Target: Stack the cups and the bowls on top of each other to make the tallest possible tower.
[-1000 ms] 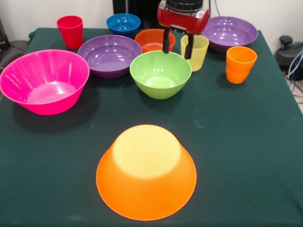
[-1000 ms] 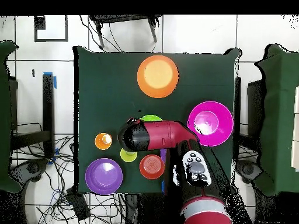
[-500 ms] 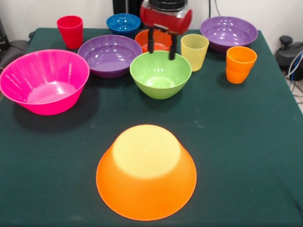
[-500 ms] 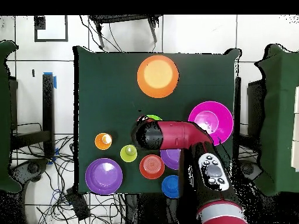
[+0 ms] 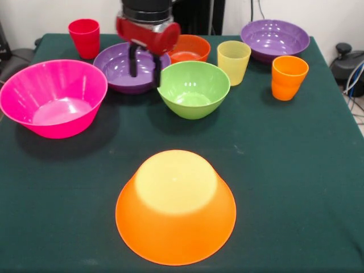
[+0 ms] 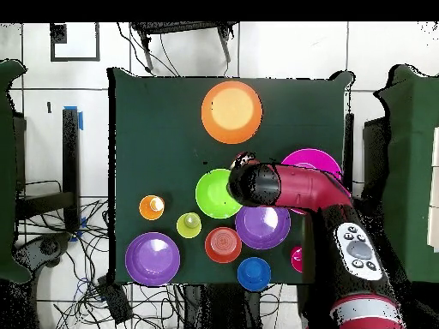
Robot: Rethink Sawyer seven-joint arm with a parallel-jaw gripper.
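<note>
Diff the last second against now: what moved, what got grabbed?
Only the arm moved: the pincer swept sideways from above the yellow cup, past the green bowl, to the near purple bowl. It is open and empty; nothing grabbed or released. Every bowl and cup, including the upturned orange bowl, stayed put.

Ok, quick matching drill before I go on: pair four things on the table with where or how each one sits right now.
Things:
1. large orange bowl
2. hot pink bowl
3. red cup
4. gripper

Places or states:
A. upright at a far corner of the table in the front view
B. open, hanging over the gap between a purple bowl and the lime green bowl
C. upside down, alone at the near end in the front view
D. right way up, empty, at the picture's left in the front view

Pairs: 1-C, 2-D, 3-A, 4-B
</note>
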